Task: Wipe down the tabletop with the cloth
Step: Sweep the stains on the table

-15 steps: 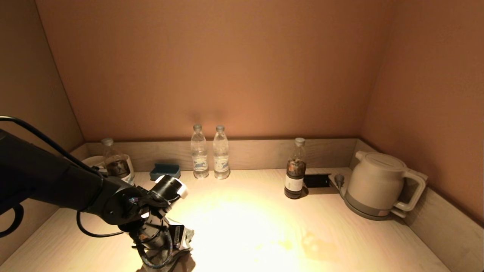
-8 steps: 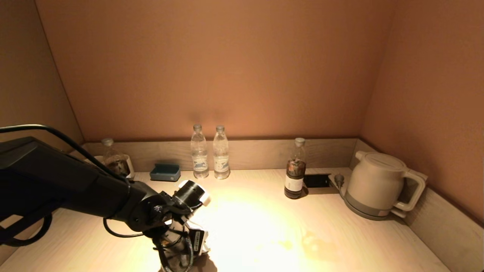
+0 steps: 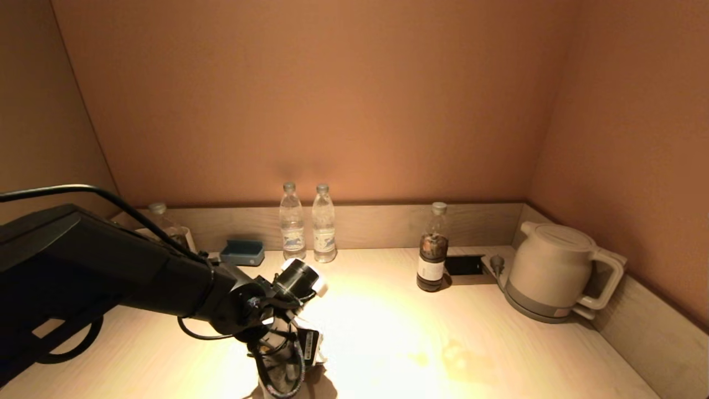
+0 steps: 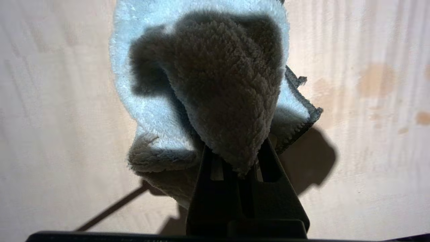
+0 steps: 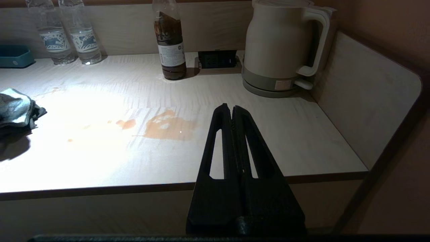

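Observation:
A fluffy grey-white cloth (image 4: pixel 215 77) lies bunched on the light wood tabletop (image 3: pixel 388 332). My left gripper (image 4: pixel 237 148) is shut on a fold of it and presses it down at the front left of the table. In the head view the left gripper (image 3: pixel 285 368) points down and its wrist hides most of the cloth. The cloth also shows in the right wrist view (image 5: pixel 16 106). An orange-brown spill (image 3: pixel 460 352) lies to the right of the cloth, apart from it. My right gripper (image 5: pixel 231 108) is shut and empty, off the table's front edge.
Two water bottles (image 3: pixel 292 224) and a blue tray (image 3: pixel 242 252) stand along the back wall. A dark bottle (image 3: pixel 432 249), a black socket (image 3: pixel 464 265) and a cream kettle (image 3: pixel 554 271) are at the back right. Another bottle (image 3: pixel 166 233) stands at the back left.
My left arm has slid to the right along the table with the cloth in its grip, closer to the spill. Nothing else has moved.

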### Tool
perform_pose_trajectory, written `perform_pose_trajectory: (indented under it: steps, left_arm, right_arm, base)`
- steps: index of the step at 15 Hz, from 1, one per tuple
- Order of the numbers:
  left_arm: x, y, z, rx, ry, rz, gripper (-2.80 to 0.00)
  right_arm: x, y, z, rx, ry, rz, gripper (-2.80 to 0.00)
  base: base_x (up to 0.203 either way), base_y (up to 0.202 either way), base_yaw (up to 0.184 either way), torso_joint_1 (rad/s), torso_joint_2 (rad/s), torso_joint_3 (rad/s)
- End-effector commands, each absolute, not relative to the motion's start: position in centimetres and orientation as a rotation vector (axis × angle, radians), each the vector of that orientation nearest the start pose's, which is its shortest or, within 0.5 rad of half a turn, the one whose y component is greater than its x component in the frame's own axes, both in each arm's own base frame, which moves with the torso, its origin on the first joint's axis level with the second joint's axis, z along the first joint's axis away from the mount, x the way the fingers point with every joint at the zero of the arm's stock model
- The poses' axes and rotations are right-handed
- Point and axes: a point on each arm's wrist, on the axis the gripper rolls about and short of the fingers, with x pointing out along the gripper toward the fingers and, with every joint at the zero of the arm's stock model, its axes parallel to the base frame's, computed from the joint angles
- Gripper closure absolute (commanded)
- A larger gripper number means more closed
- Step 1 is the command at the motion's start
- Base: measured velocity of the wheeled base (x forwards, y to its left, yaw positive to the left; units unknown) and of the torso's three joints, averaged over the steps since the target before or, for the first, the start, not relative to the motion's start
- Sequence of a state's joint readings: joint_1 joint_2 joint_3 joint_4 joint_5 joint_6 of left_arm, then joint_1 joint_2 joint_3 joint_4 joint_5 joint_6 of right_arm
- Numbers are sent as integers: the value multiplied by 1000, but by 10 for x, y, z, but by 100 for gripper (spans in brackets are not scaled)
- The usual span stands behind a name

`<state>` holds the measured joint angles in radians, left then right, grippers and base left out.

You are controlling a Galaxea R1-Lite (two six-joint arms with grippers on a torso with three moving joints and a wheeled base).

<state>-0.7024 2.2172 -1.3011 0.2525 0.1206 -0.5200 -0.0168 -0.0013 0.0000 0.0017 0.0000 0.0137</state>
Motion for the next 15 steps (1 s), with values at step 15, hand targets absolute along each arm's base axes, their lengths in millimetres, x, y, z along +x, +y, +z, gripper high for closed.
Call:
perform_pose_trajectory:
  steps: [15]
  left_arm:
    - [323, -119, 118, -285, 992, 476, 0]
  right_arm:
    - [-23, 0, 75, 14, 1, -15, 0]
  base:
    - [0, 0, 0, 0, 0, 0]
